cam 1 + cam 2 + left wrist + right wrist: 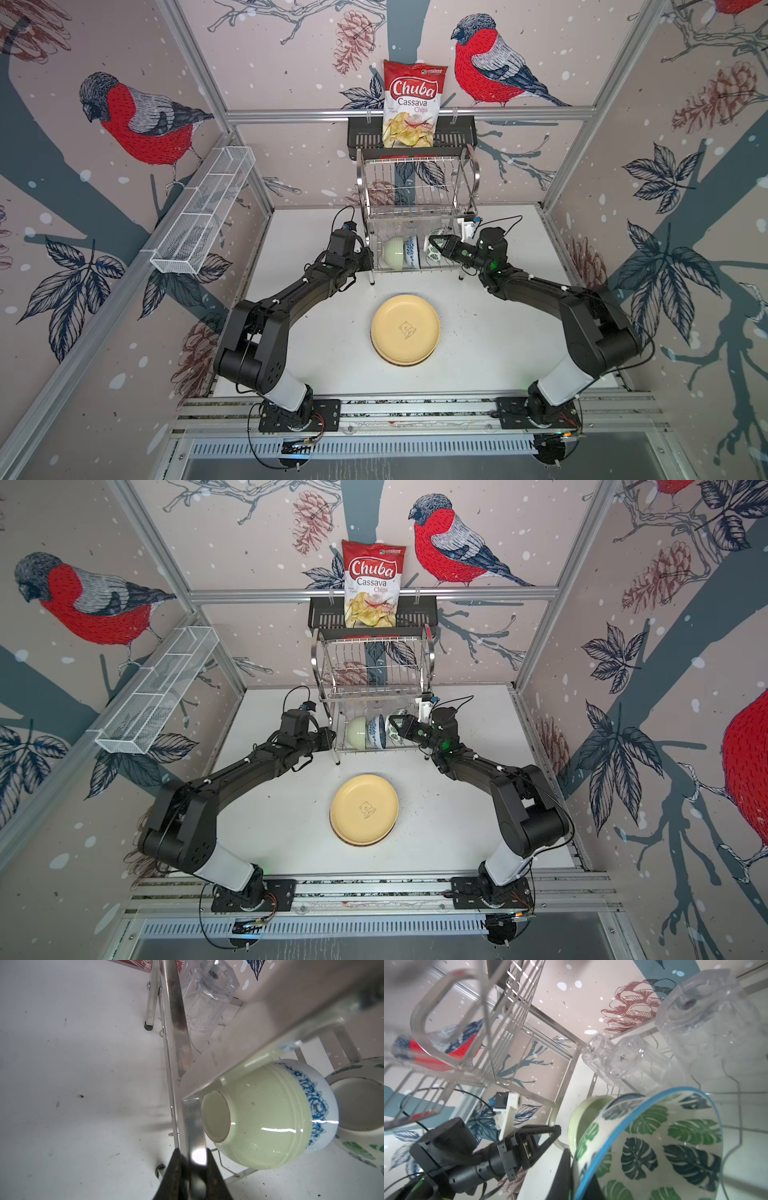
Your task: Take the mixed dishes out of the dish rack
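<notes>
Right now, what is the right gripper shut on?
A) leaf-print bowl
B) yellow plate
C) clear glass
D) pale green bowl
A: the right gripper is closed on the rim of the leaf-print bowl, seen close up in the right wrist view, in the lower tier of the dish rack.

Three bowls (412, 250), one dish rack (417, 188), one chip bag (411, 104).
</notes>
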Available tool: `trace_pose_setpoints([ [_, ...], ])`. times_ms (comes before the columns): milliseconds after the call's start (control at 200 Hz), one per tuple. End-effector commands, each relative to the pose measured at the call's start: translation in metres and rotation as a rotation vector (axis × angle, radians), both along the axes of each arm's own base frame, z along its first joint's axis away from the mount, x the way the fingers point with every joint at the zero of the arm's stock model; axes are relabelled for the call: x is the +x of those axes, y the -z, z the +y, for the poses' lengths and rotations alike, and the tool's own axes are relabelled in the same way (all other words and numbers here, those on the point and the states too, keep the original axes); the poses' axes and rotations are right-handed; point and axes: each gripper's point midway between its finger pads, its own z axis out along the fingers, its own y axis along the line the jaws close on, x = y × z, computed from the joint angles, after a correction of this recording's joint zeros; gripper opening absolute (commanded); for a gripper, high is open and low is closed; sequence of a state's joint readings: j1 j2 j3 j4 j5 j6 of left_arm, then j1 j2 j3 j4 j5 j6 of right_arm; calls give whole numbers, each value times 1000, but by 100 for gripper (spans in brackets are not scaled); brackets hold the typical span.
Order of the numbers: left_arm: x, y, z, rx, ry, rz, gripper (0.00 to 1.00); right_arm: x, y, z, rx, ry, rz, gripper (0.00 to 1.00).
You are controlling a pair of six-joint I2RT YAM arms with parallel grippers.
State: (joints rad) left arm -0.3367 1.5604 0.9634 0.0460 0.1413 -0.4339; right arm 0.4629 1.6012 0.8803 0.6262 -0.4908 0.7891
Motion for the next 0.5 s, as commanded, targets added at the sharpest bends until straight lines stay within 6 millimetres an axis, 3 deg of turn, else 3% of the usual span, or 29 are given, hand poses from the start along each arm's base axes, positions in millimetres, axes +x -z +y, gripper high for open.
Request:
trace_pose_setpoints([
  [0,8,-19,7,-60,-85,-33,11,-7,-16,-3,-62,50,-86,0],
  [95,5,-25,9,-60,-97,-41,17,-22,-24,-5,-115,76,-108,0],
  [275,-3,-34,9,-86,-91,-53,36,-58,-31,-10,-185,110,-130,0],
  [495,-12,-31,11,-99,-90,-54,38,-89,-19,-23,-242,145,-108,0],
])
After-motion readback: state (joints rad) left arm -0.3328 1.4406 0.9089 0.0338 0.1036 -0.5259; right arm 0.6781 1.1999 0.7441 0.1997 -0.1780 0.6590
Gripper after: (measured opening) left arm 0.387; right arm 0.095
